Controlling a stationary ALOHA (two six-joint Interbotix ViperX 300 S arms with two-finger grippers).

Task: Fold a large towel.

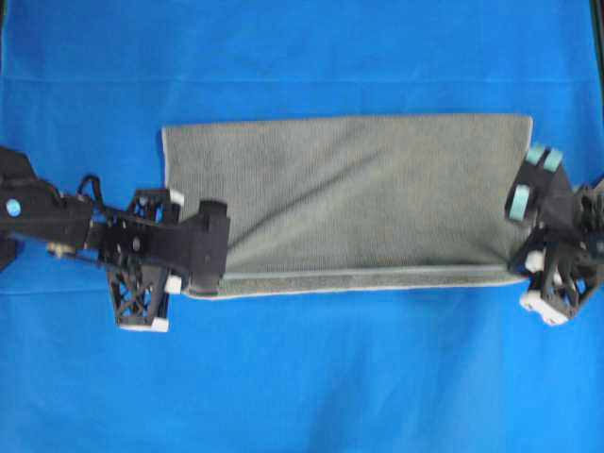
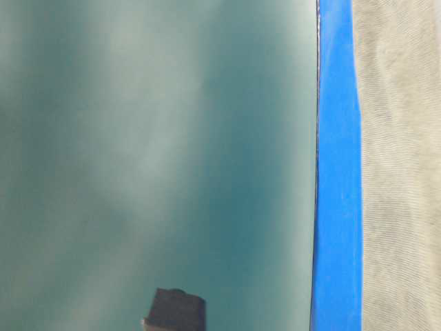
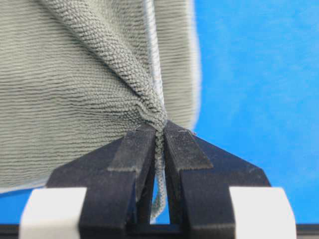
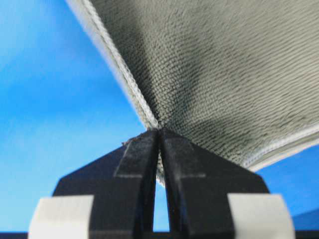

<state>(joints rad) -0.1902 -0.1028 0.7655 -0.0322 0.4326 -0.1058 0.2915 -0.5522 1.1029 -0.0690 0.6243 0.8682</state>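
Observation:
The grey-green towel [image 1: 359, 198] lies doubled over lengthwise on the blue sheet, its whitish hem running along the near edge. My left gripper [image 1: 219, 247] is shut on the towel's near left corner; in the left wrist view the cloth [image 3: 84, 89] bunches into a ridge that runs down between the black fingers [image 3: 134, 149] of the gripper [image 3: 160, 130]. My right gripper [image 1: 521, 257] is shut on the near right corner. In the right wrist view the towel [image 4: 224, 74] stretches away from the gripper [image 4: 159, 133], hem pinched between the jaws.
The blue sheet [image 1: 302, 377] covers the table all round the towel. In the table-level view a blurred teal surface fills the left, with a strip of blue sheet [image 2: 337, 172] and towel cloth [image 2: 400, 165] at the right.

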